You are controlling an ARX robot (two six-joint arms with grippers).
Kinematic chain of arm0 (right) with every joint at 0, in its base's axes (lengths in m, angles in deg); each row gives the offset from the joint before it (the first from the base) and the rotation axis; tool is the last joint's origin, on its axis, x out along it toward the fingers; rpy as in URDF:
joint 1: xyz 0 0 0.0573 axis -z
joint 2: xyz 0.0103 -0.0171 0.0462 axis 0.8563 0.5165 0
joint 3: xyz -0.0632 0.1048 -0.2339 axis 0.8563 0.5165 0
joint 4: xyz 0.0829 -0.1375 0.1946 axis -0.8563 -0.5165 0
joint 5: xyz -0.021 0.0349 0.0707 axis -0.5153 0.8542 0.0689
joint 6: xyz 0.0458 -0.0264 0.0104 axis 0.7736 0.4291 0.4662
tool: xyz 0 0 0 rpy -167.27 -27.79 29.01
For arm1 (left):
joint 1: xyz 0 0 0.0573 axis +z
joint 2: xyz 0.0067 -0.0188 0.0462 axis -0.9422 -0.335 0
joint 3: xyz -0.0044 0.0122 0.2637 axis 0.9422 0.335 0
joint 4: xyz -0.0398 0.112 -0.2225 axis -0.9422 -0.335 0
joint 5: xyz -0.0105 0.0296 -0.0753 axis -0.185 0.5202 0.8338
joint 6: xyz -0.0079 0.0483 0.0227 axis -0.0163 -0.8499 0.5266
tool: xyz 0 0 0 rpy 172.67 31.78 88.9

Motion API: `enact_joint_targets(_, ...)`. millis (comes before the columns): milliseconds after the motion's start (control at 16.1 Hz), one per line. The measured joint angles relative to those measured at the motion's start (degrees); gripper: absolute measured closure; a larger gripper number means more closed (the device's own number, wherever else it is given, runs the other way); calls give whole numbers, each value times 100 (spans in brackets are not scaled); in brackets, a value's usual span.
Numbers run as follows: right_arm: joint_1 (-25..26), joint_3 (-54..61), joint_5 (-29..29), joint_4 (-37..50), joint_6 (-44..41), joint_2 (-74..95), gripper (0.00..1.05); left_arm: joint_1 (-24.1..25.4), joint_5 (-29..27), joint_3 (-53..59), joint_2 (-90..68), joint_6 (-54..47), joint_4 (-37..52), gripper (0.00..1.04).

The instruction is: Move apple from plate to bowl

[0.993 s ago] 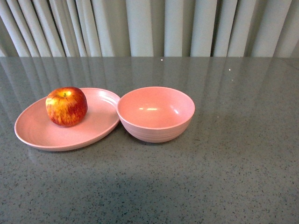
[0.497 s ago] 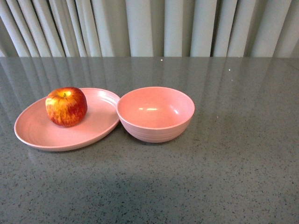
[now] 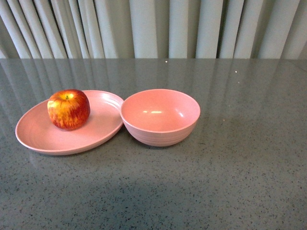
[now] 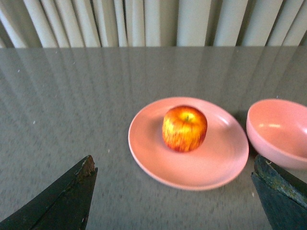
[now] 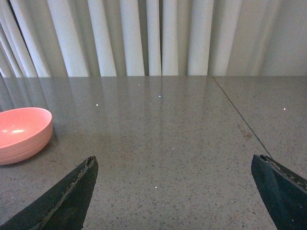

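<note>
Apple (image 4: 184,128) on plate (image 4: 192,168) dead ahead of left gripper (image 4: 173,163), jaws wide, empty; right gripper (image 5: 173,159), also wide, farther, past bowl (image 5: 21,130).

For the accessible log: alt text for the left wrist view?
A red-yellow apple sits on a shallow pink plate on a grey speckled table, a deeper pink bowl beside the plate, cut off by the frame. The dark fingers of the left gripper are spread wide and empty in the foreground; pale curtains hang behind.
</note>
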Motion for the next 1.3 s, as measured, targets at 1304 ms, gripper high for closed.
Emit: enact_joint_targets(1304, 0, 0, -2, -2, -2, 0, 7, -570, 4, -4011, -6288, 50, -625, 7)
